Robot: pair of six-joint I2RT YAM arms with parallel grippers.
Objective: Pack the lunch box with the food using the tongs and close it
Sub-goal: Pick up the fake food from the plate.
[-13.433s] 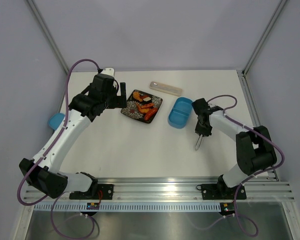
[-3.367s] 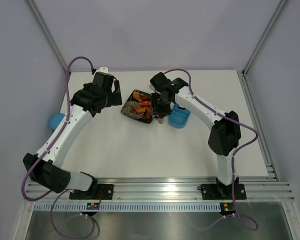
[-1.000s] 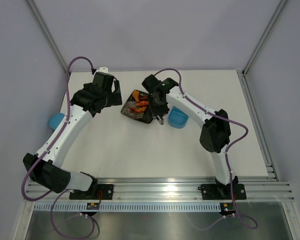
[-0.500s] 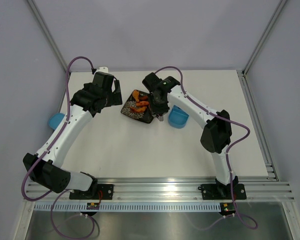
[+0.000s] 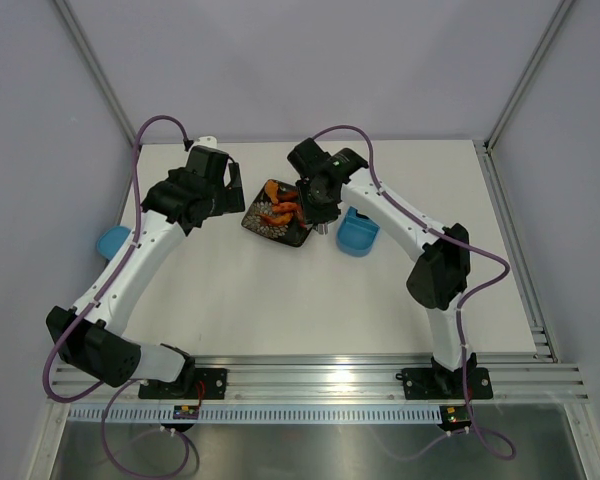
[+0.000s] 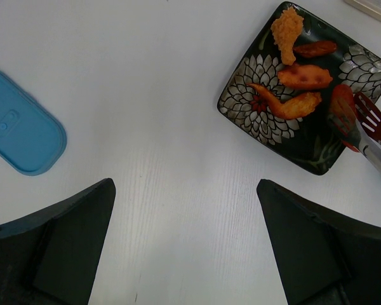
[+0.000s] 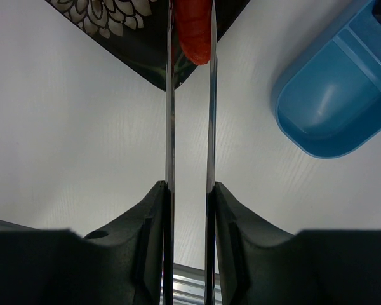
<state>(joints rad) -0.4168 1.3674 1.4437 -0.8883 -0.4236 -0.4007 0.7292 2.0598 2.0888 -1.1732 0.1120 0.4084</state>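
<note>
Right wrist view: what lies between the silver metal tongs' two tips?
A red piece of food sits between the tongs' tips, over a corner of the black patterned plate, in the right wrist view.

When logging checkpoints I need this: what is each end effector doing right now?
Left end effector: open, empty.
Right end effector: closed on the tongs, which pinch a red food piece.

White table (image 5: 280, 300) lay evenly lit, pale lilac walls (image 5: 310, 70) stood behind, aluminium posts (image 5: 92, 65) slanted at corners, metal rail (image 5: 320, 375) edged the front.
</note>
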